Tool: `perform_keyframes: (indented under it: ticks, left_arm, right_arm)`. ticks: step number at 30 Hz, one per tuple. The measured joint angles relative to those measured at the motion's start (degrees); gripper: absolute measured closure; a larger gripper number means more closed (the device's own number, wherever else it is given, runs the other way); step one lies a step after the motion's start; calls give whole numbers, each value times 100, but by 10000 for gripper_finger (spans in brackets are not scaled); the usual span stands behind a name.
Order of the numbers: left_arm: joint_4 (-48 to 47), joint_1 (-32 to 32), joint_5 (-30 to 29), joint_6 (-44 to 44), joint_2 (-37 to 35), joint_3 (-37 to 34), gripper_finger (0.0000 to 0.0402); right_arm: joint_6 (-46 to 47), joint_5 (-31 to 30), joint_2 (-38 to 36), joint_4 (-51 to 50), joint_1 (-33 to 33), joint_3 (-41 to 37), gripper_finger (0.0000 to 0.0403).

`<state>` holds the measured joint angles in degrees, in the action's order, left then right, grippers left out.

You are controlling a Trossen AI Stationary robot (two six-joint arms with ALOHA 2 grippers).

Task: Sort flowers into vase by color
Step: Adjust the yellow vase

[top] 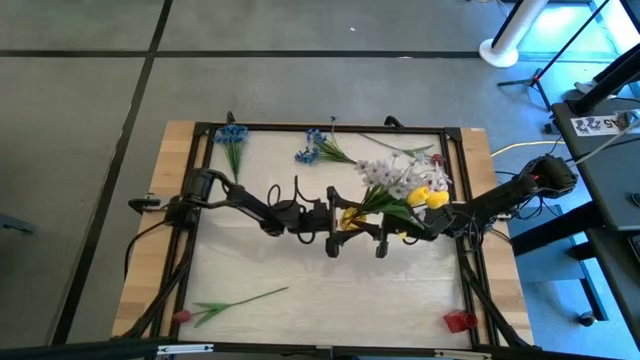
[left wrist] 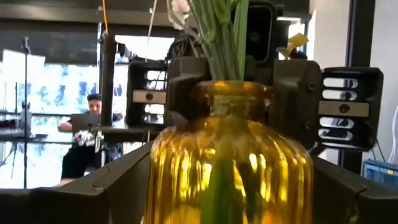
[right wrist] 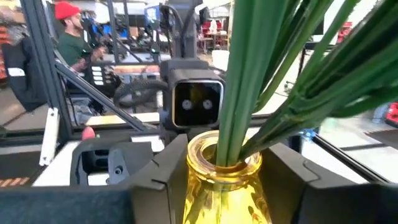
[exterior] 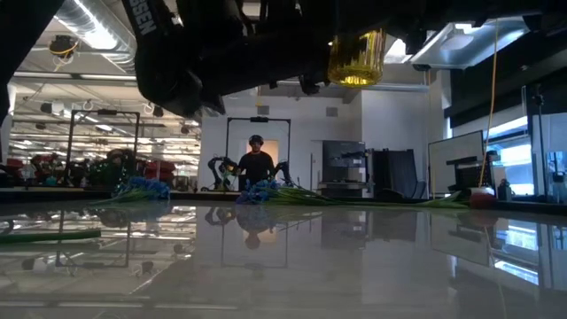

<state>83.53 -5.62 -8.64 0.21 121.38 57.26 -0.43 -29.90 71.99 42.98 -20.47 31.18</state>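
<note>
Both arms' fingers point(right wrist: 93, 165) flank the flower-filled yellow vase point(right wrist: 225, 180).

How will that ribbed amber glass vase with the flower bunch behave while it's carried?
The ribbed amber glass vase looks glossy, so probably slippery and breakable if squeezed or dropped. The green flower stems fan out of its narrow neck toward one side, and the white and yellow flower heads overhang, so it likely gets top-heavy and tippy. The low view shows it off the table.

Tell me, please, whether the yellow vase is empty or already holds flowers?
It holds flowers: green stems go down through the neck of the yellow vase.
</note>
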Motion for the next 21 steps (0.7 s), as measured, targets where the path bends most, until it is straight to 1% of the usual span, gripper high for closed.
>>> perform_keyframes:
  ticks: [2, 4, 7, 9, 12, 14, 17, 21]
  left_arm:
    - [-248, -46, -71, -5, -158, -169, 85]
    - [-537, -101, -281, 0, -434, -469, 86]
    - [-818, -187, -523, -3, -998, -1066, 86]
    - [-1167, -257, -676, -28, -1474, -1506, 86]
    - [-1910, -396, -1082, -106, -2233, -2130, 86]
    - [-2344, -519, -1395, -118, -2768, -2494, 85]
    - [-2974, -745, -1924, -130, -3659, -2929, 85]
    - [-3592, -989, -2269, -254, -4671, -3358, 85]
  right_arm:
    - [-4, -58, 2, -80, 18, -2, 248]
    - [17, -37, 30, -36, 77, -2, 246]
    - [19, 61, 73, -8, 194, -2, 247]
    - [17, 145, 169, 47, 317, 4, 248]
    - [58, 213, 403, 99, 538, 0, 247]
    - [143, 342, 632, 350, 697, 0, 247]
    - [146, 576, 1030, 879, 932, 1, 247]
    - [147, 714, 1664, 1146, 1226, 118, 246]
